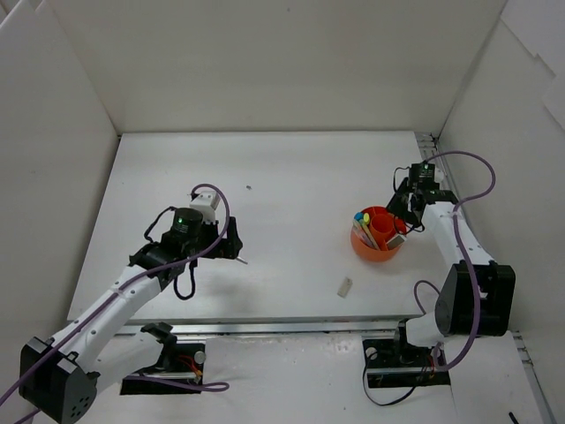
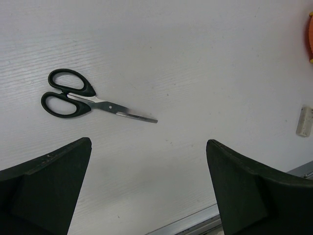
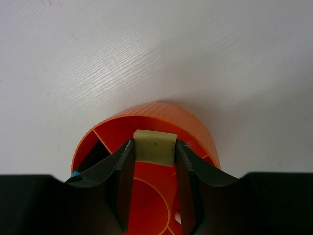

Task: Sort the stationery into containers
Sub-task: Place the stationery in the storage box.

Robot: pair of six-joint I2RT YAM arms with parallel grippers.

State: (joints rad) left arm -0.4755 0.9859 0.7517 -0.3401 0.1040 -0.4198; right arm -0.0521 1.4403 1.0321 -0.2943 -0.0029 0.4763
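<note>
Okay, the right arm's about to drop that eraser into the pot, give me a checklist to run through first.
1. Grip: beige eraser pinched squarely in the right tool: ok.
2. Position: eraser above the orange pot, just inside its far rim: ok.
3. Room in the compartment directly underneath: cannot tell, eraser and tool hide it.
4. Pot standing upright: ok.
5. Other arm: left tool open, away from the pot, above the scissors: ok.
6. Loose items: white eraser lies apart from the pot, outside the drop path: ok.
</note>
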